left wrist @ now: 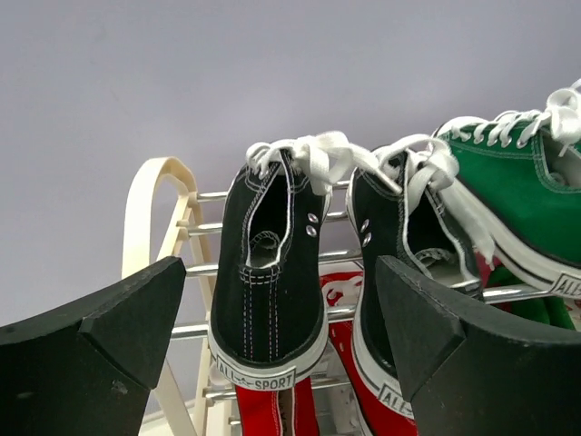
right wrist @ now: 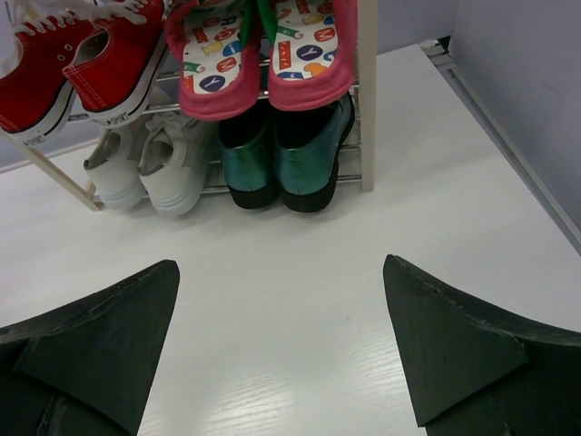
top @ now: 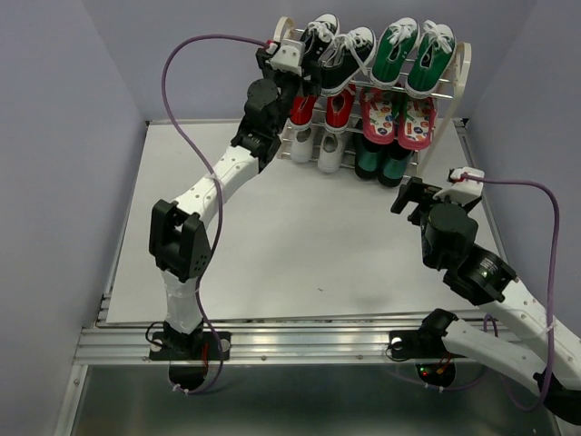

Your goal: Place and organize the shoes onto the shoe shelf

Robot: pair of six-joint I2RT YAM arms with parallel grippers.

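1. The shoe shelf (top: 466,65) holds all three pairs in its left column: black sneakers (top: 349,56) top, red sneakers (top: 338,107) middle, white sneakers (top: 316,150) bottom.
2. Left gripper (left wrist: 281,282): released, empty, just near the black pair.
3. Right gripper (right wrist: 281,272): released, empty, over the table (top: 300,245).
4. Judgement: placement looks complete; only arm withdrawal is left.

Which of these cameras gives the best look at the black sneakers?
The left wrist view: the black sneakers sit close, heels toward the camera, laces and stitching clear. The top external view shows them small, atop the shelf. The right wrist view misses them.
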